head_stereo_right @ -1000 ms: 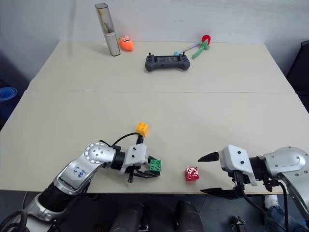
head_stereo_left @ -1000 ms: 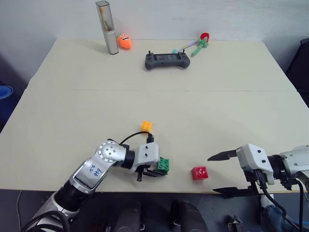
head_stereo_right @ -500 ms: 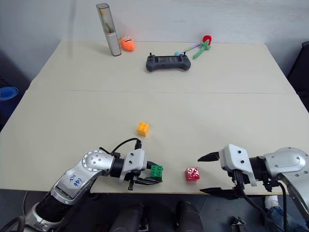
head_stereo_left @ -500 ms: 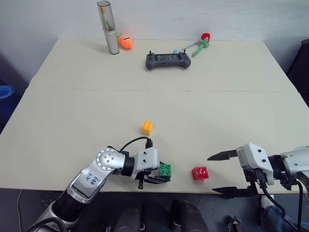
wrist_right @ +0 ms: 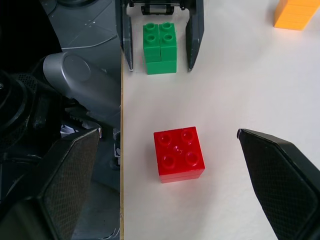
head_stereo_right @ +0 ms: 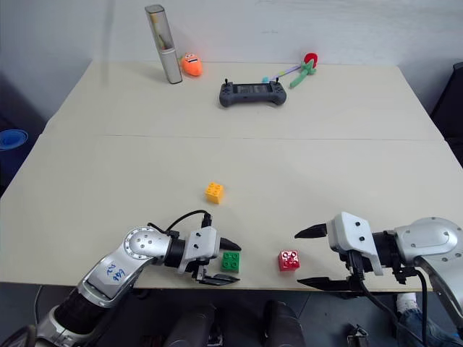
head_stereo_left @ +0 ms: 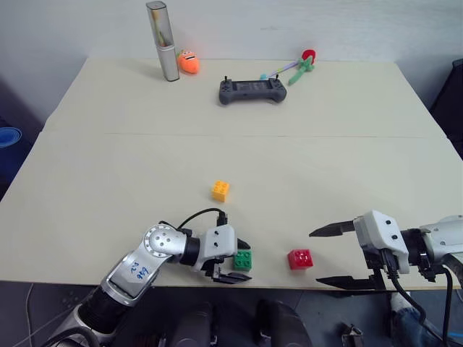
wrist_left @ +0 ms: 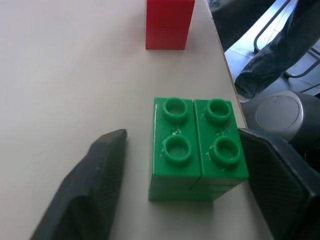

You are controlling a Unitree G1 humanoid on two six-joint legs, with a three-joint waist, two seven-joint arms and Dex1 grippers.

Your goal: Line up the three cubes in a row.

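The green cube (head_stereo_left: 243, 260) sits flat on the table close to the front edge, studs up. My left gripper (head_stereo_left: 247, 262) is open around it, one black finger (wrist_left: 95, 185) on each side with a gap showing on one side. The red cube (head_stereo_left: 299, 258) stands just to its right, also near the edge. My right gripper (head_stereo_left: 315, 257) is open and level with the red cube, a little to its right and touching nothing. The yellow-orange cube (head_stereo_left: 221, 191) lies alone farther back on the table.
The table's front edge (head_stereo_left: 275, 286) runs right beside the green and red cubes. At the far side lie a grey game controller (head_stereo_left: 250, 90), a tall silver cylinder (head_stereo_left: 162, 41), an orange round toy (head_stereo_left: 188, 62) and a green-stemmed toy (head_stereo_left: 298, 65).
My left gripper has opened and let go of the green cube, which now rests on the table slightly nearer the front edge. The right gripper has kept still.
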